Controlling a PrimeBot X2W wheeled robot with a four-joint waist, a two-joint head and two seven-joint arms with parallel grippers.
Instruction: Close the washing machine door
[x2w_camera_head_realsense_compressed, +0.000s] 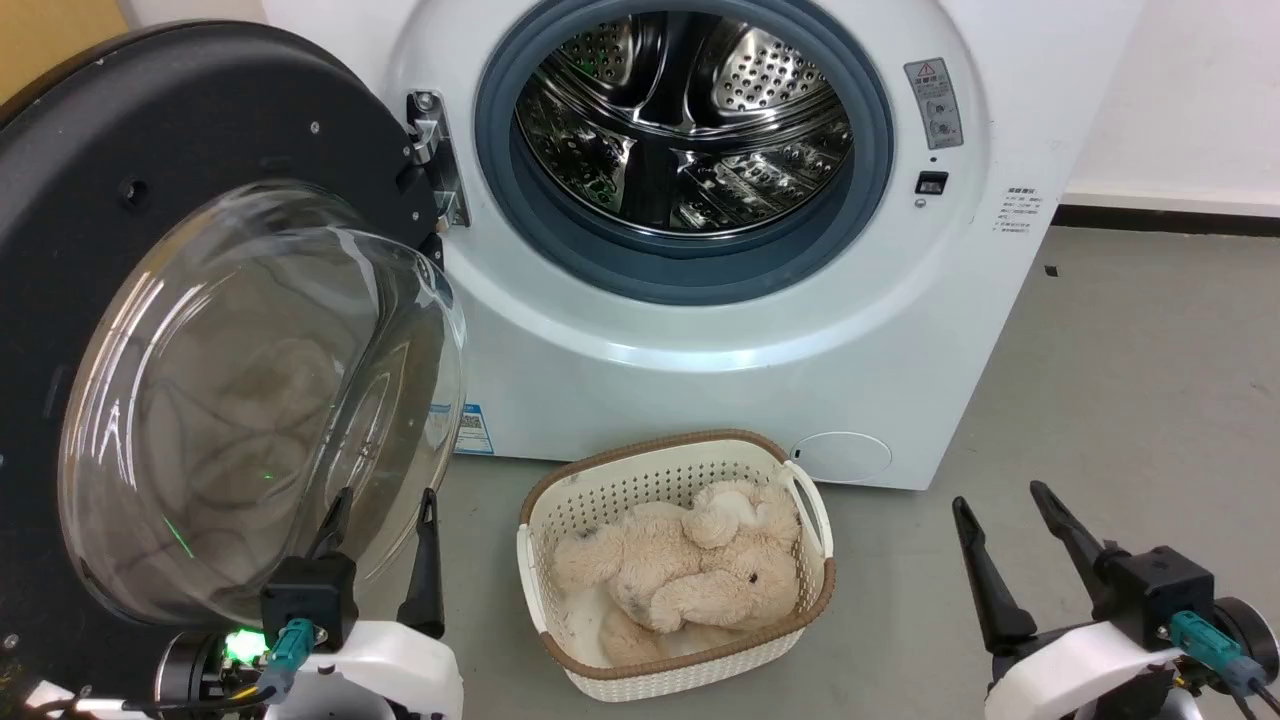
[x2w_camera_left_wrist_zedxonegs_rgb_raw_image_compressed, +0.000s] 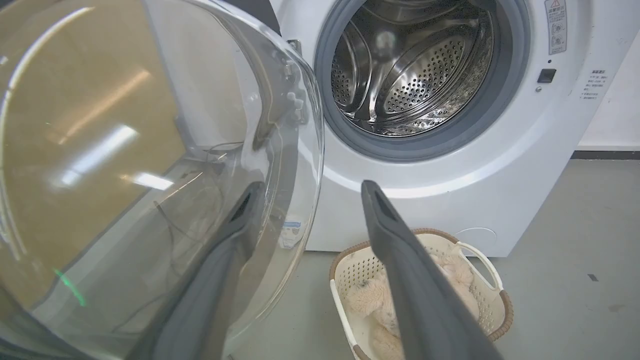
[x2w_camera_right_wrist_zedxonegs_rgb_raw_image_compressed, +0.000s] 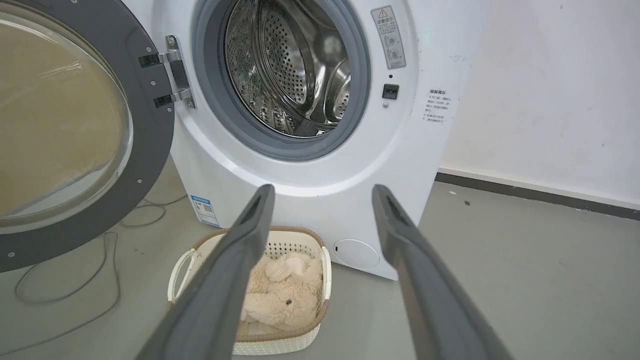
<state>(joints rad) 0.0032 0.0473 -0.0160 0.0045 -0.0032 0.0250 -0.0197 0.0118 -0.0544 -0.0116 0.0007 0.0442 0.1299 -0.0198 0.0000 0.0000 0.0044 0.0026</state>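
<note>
The left fingers (x2w_camera_head_realsense_compressed: 425, 570) stand spread wide and hold nothing. Their tips lie against the lower edge of the washing machine door (x2w_camera_head_realsense_compressed: 200, 110); whether they touch the glass I cannot tell. The right fingers (x2w_camera_head_realsense_compressed: 985, 575) are equally wide apart and empty, out in front of the washing machine (x2w_camera_head_realsense_compressed: 700, 380) toward its right corner.

The door is swung fully open to the left of the machine: a broad black rim around a clear, bulging glass bowl. The left wrist view looks across that bowl (x2w_camera_left_wrist_zedxonegs_rgb_raw_image_compressed: 150, 150) at close range. The right wrist view adds the metal hinge (x2w_camera_right_wrist_zedxonegs_rgb_raw_image_compressed: 177, 70) at the left of the opening and a thin cable (x2w_camera_right_wrist_zedxonegs_rgb_raw_image_compressed: 117, 285) on the floor left of the machine.

Inside the machine the steel drum (x2w_camera_head_realsense_compressed: 690, 120) shines within a grey rubber ring. In front of the machine sits a cream basket (x2w_camera_head_realsense_compressed: 620, 490) with a plush toy (x2w_camera_head_realsense_compressed: 690, 570).

Right of the opening is a warning label (x2w_camera_head_realsense_compressed: 933, 100) with a red triangle, and low on the machine's left a blue sticker (x2w_camera_head_realsense_compressed: 474, 430); their print is too small to read.
</note>
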